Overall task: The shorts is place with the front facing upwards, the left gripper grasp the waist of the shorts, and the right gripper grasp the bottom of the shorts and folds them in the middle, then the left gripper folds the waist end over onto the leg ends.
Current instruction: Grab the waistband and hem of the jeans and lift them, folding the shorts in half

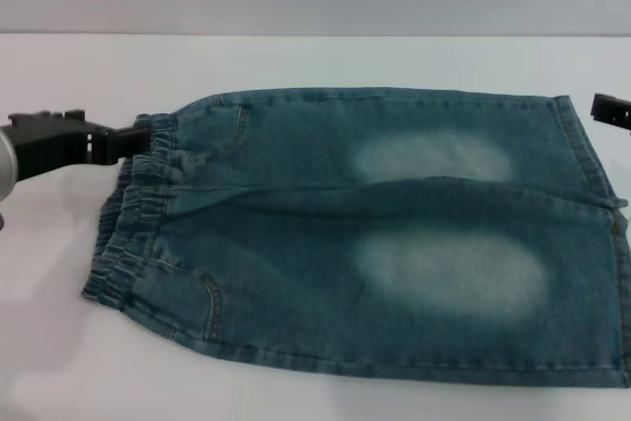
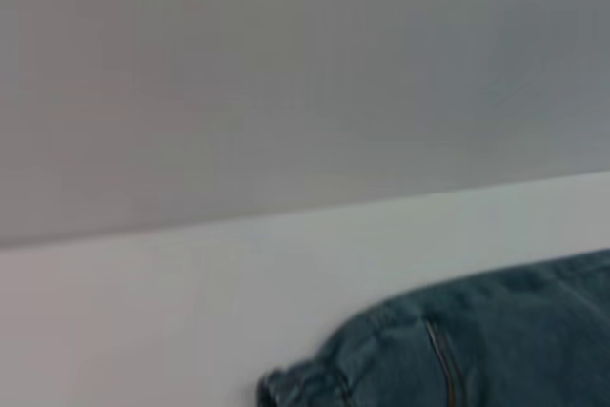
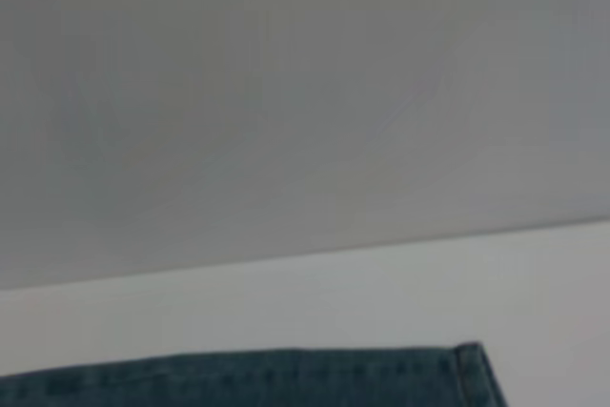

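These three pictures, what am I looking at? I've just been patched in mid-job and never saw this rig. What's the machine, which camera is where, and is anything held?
It is a two-armed robot with a gripper on each arm. The wide picture comes from its head camera, looking down at a white table. The denim shorts lie flat there, elastic waist toward the robot's left, leg hems toward its right. The left gripper has its tip at the waistband's far corner; whether it has closed on it cannot be told. Only a sliver of the right gripper shows, near the far hem corner. The other two pictures come from wrist cameras: the left shows the waist end, the right the hem corner.
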{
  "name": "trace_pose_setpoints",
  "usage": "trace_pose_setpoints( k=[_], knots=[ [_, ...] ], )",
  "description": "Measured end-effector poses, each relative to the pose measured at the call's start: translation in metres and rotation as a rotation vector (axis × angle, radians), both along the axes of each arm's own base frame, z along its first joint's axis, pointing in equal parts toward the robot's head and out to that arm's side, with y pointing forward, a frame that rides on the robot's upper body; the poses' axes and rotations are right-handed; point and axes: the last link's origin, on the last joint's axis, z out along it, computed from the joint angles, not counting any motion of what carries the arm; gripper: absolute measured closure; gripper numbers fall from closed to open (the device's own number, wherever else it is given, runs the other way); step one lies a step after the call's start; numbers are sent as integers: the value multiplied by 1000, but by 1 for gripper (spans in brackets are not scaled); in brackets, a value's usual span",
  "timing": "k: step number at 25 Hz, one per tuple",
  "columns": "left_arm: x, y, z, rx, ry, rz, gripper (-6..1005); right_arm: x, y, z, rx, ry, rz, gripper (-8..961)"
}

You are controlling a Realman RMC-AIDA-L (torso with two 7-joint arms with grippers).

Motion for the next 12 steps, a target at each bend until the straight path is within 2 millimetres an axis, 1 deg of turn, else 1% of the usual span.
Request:
trace_pose_setpoints(
  k=[3, 6, 9, 12],
  knots=[
    [-8, -8, 6, -54, -61, 77, 212, 4, -10, 3, -34, 40, -50, 144],
    [-17, -15, 10, -93, -79, 138, 215, 15, -18, 9, -37, 66, -109, 144],
    [-25, -21, 9, -125, -79, 195, 217, 28, -24, 17, -25, 78, -166, 144],
    [-34, -25, 5, -158, -72, 257, 220, 31, -25, 18, -29, 77, -184, 145]
  ],
)
